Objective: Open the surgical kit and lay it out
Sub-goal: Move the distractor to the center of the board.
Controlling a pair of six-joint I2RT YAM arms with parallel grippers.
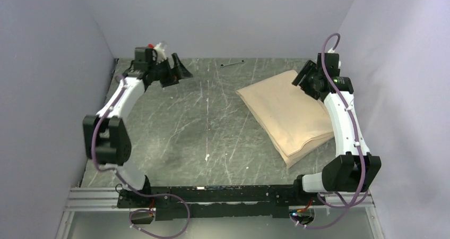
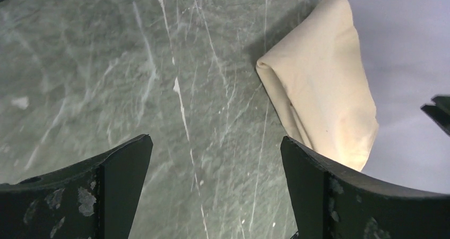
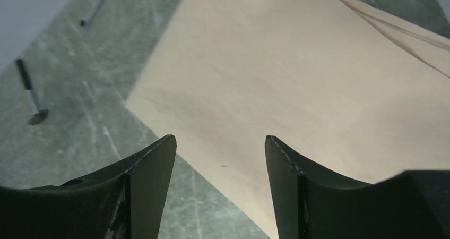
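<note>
**Limits of view**

1. The tan wrap sheet (image 1: 289, 114) is folded shut. You cannot see anything it encloses in any view.
2. In the top view, the right arm covers the far right corner of the wrap sheet.
3. In the left wrist view, the wrap sheet is partly cut off by the right-hand finger (image 2: 339, 196). A dark part at the right frame edge is cropped too far to identify.
4. In the right wrist view, the wrap sheet runs out of frame at the top and right. A thin dark rod-like shape (image 3: 31, 98) lies on the table left of it; you cannot tell what it is.
5. A small red and white item (image 1: 155, 46) behind the left wrist is too small to make out.

**Position and orientation**

The wrap sheet lies flat on the right half of the table (image 1: 201, 127), well apart from the left arm. Its long axis runs diagonally, from the far centre toward the near right. The near right end shows stacked folded layers. One short edge faces the back wall, where a small thin wrench (image 1: 232, 63) lies apart from it.

**Tool state**

- The left gripper (image 1: 175, 71) sits at the far left corner of the table. Its jaws are spread wide, with only bare table between them.
- The right gripper (image 1: 302, 75) is over the far right corner of the wrap sheet. Its jaws are parted and grip nothing. The fingertips do not touch the sheet.
</note>
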